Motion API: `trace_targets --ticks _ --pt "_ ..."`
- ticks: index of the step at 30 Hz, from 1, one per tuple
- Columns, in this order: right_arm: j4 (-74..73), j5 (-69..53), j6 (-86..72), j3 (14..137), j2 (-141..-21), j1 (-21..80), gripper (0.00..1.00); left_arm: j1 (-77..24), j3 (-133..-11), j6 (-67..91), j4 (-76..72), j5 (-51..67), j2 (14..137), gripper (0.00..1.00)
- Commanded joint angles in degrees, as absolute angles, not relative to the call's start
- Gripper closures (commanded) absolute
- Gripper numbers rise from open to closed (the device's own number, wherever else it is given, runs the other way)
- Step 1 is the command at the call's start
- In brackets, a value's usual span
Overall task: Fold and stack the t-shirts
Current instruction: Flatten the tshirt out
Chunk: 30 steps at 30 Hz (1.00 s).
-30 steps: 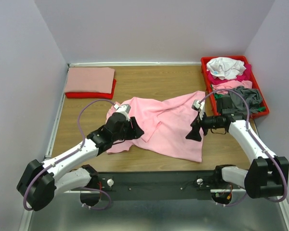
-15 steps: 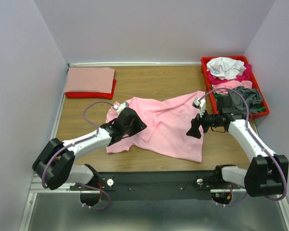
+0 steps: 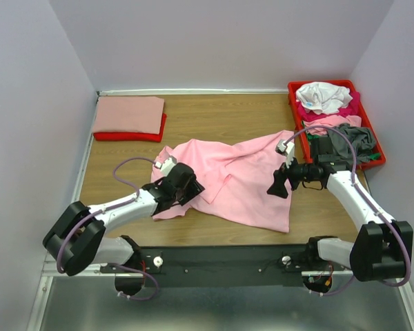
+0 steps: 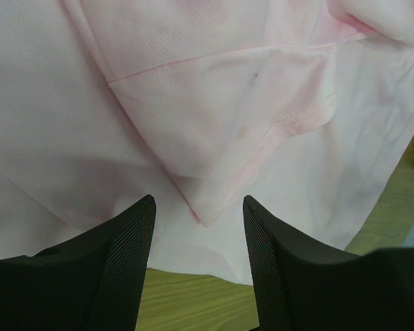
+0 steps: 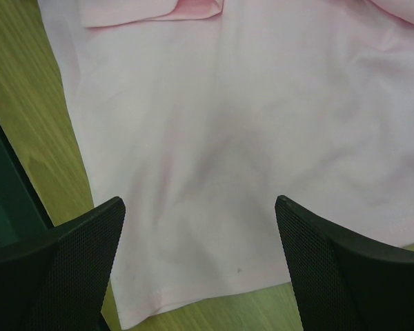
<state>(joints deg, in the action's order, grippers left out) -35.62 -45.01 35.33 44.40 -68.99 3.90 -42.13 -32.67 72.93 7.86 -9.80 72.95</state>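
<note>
A light pink t-shirt (image 3: 245,176) lies spread and rumpled across the middle of the wooden table. My left gripper (image 3: 191,191) is open low over its near-left part. In the left wrist view the gripper (image 4: 199,204) straddles the tip of a folded sleeve on the pink cloth (image 4: 193,103). My right gripper (image 3: 273,189) is open above the shirt's right side. In the right wrist view the gripper (image 5: 199,203) is spread wide over flat pink cloth (image 5: 228,103) near the hem. Neither gripper holds anything.
A folded salmon shirt (image 3: 127,113) lies on a folded red one (image 3: 117,136) at the back left. A red plastic tray (image 3: 294,103) at the back right holds white (image 3: 323,96), magenta (image 3: 307,114) and grey (image 3: 355,138) shirts. Walls close in on three sides.
My left arm has drawn back and dropped lower, and its gripper has shifted slightly toward the shirt's near-left edge. My right gripper has stayed put.
</note>
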Motion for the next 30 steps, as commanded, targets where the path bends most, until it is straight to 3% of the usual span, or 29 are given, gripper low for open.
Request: trace_targets --ticks 1,9,20,24,29,30 --pt "-34.89 -44.3 34.54 44.74 -69.43 3.78 0.04 -42.36 -33.66 74.18 6.86 -14.15 74.7 0.39" --pt "-34.98 -44.47 34.54 44.65 -69.26 3.69 0.04 -42.36 -34.28 73.74 4.48 -14.06 78.48 0.45" --pt "-34.98 -45.09 34.54 44.56 -68.99 3.78 0.04 -42.36 -36.65 69.96 4.83 -17.58 77.87 0.59" --pt "-34.98 -45.09 34.45 44.56 -68.99 3.69 0.04 -42.28 -37.62 68.47 4.49 -17.67 78.66 0.73" --pt "-34.98 -45.09 34.45 44.56 -68.99 3.69 0.04 -42.28 -38.76 66.1 4.13 -17.4 78.14 1.0" --pt "-34.98 -45.09 34.45 44.56 -68.99 3.78 0.04 -42.28 -38.85 65.4 3.87 -17.49 77.44 1.0"
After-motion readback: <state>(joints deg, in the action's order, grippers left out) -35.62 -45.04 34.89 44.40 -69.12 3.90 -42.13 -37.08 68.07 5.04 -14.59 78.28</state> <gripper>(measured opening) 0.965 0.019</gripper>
